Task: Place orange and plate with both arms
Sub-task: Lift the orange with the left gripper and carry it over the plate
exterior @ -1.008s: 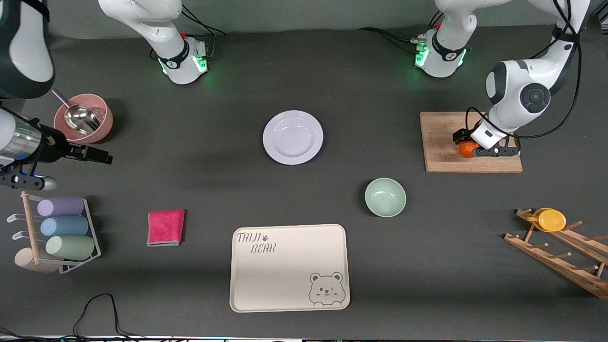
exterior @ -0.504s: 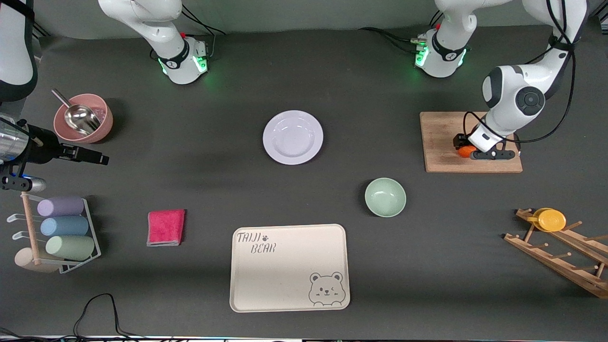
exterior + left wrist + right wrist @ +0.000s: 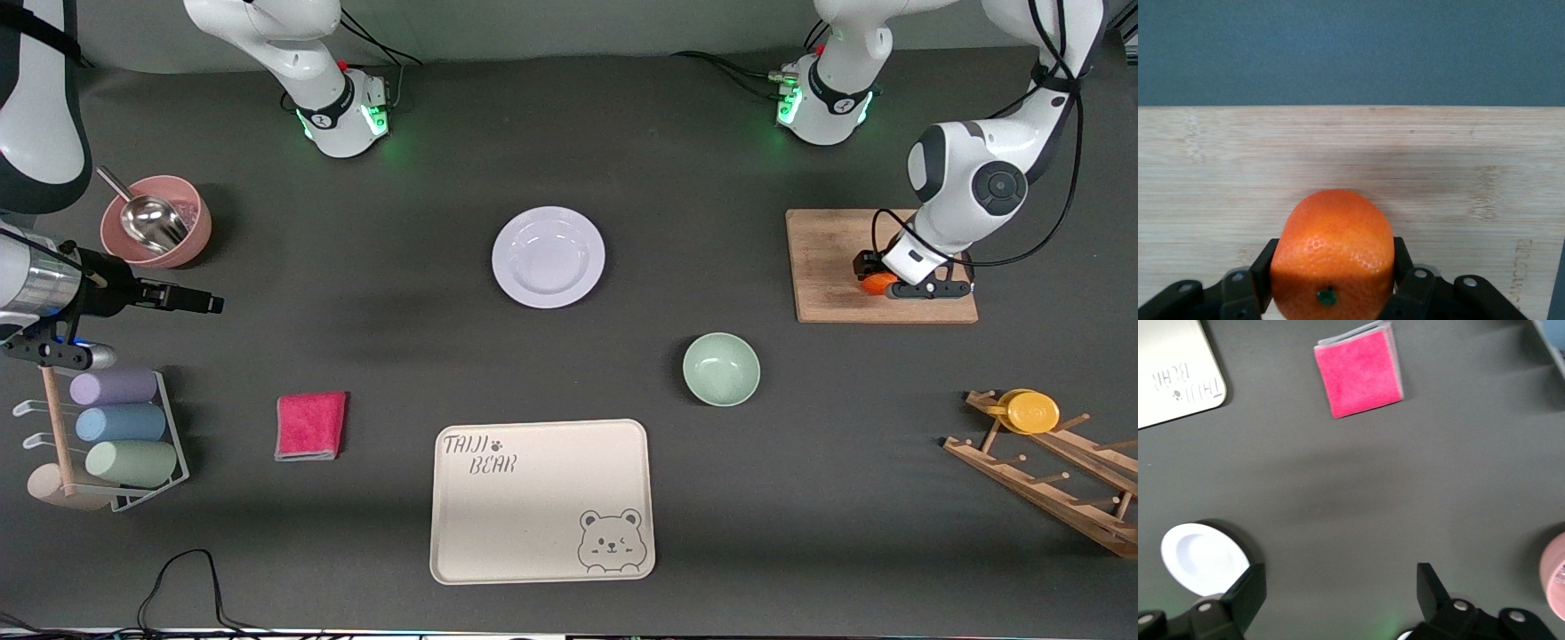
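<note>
Left wrist view, orange: the orange [image 3: 1332,257] sits between the two black fingers [image 3: 1245,293] of the left gripper [image 3: 1331,293], which are clamped against its sides; green stem dot faces the camera.
Orange, place: on the wooden cutting board [image 3: 831,267] at the left arm's end of the table; in the front view only a sliver of the orange [image 3: 880,283] shows beside the gripper.
Left gripper: the left gripper [image 3: 889,283] is down at the board, fingers pressed on the fruit.
Plate: the white plate [image 3: 548,257] lies flat on the dark table [image 3: 400,356] near the middle, well apart from the board.
Right gripper: the right gripper [image 3: 204,302] hangs over the table at the right arm's end, near the pink bowl; fingers spread apart with bare table between them, holding nothing, as the right wrist view shows [image 3: 1338,600].
Green bowl: the pale-green bowl [image 3: 721,369] sits between the plate and the board, nearer the front camera than both.
Tray: the cream bear tray [image 3: 541,501] lies nearer the front camera than the plate.
Cloth: the pink cloth [image 3: 310,426] lies beside the tray, toward the right arm's end.
Pink bowl: the pink bowl [image 3: 194,233] holds a metal scoop [image 3: 147,218].
Cup rack: the wire rack [image 3: 169,427] holds four pastel cups lying on their sides.
Wooden rack: the wooden peg rack [image 3: 1049,484] carries a yellow cup [image 3: 1031,412].
</note>
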Action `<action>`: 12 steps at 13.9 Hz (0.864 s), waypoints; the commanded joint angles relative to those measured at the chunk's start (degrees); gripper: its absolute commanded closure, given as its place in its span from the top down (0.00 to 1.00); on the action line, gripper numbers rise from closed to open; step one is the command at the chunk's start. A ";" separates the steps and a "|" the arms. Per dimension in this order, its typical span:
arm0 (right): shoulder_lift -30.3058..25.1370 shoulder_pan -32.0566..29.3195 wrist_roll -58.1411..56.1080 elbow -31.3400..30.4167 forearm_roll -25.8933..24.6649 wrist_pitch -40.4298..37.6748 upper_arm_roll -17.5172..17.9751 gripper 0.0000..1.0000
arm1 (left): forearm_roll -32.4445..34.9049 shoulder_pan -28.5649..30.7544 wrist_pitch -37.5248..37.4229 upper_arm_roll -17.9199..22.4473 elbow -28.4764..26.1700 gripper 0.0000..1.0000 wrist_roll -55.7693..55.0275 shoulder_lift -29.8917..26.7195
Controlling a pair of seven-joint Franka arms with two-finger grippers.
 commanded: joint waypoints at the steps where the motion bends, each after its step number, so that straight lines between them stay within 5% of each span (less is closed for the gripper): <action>1: 0.13 0.18 0.33 0.00 3.37 -0.30 -0.19 1.00 | 0.84 0.10 -17.49 -0.07 4.85 0.00 0.05 -9.05; 8: 1.54 0.18 0.42 0.00 7.24 1.28 -0.19 1.00 | 0.22 -2.88 -58.04 -0.60 37.61 0.00 -0.30 -11.01; 12: 1.37 1.23 0.42 -0.18 9.18 0.75 -0.02 1.00 | -0.13 -6.13 -69.94 -1.21 57.76 0.00 -0.48 -2.94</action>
